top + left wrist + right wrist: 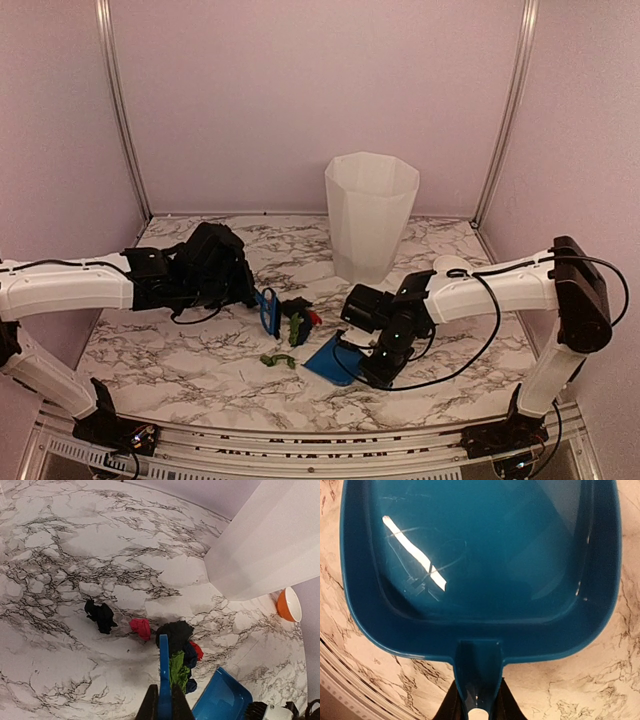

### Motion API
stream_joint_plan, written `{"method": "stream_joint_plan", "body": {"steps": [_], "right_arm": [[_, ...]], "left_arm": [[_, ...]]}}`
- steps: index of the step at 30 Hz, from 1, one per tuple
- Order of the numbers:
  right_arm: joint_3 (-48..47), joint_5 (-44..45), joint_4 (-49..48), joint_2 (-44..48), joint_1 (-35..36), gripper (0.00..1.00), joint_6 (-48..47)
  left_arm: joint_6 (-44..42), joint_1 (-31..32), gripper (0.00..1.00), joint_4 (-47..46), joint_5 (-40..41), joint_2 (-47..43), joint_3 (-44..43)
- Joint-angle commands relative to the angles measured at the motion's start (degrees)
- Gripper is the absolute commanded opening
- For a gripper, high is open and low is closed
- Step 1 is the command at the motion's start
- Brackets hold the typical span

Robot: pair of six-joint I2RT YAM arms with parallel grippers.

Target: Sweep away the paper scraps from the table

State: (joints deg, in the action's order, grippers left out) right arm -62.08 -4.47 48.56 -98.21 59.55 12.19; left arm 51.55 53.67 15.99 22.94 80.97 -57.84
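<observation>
L hand (164,707) was seen clamped on a thin blue brush (163,665), held edge-on and raised near the main heap of paper scraps (177,647) (black, green, red, dk blue) on the surface (70,555). R hand (477,702) was closed round the handle of the blue dustpan (480,555). Pan was laid on the surface just beside the heap. Pan interior was found bare in wrist view, so nothing was judged collected yet.

Strays were noted apart from the heap: black scrap (100,616) and pink-red scrap (140,627), both on the brush side away from pan, plus a green scrap (278,360) near the pan.

Progress was judged early: scraps partly bunched, none in pan. Left to do: heap pushed in, strays fetched, load prob. tipped into white bin (370,215)
</observation>
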Motion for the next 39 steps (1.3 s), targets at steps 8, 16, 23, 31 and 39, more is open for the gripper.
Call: {"method": "stream_joint_plan", "body": {"steps": [8,16,23,31,39], "right_arm": [[1.75,-0.22,0.03,2.99,0.48,0.0,1.69],[2.37,-0.88,-0.65,2.35,0.52,0.0,1.28],[2.22,-1.02,-0.57,2.06,0.48,0.0,1.09],[3.43,-0.89,-1.15,2.74,0.47,0.0,1.91],[3.24,-1.11,-2.35,1.62,0.46,0.0,1.55]], "left_arm": [[-3.22,-0.16,0.0,14.21,-4.48,-19.14,11.29],[3.9,6.17,0.0,15.68,-15.04,-27.55,20.51],[5.17,11.4,0.0,12.79,-15.35,-24.04,19.18],[0.73,7.96,0.0,1.27,-15.27,-12.32,16.14],[-6.81,-0.5,0.0,-6.73,-19.56,-4.31,10.12]]}}
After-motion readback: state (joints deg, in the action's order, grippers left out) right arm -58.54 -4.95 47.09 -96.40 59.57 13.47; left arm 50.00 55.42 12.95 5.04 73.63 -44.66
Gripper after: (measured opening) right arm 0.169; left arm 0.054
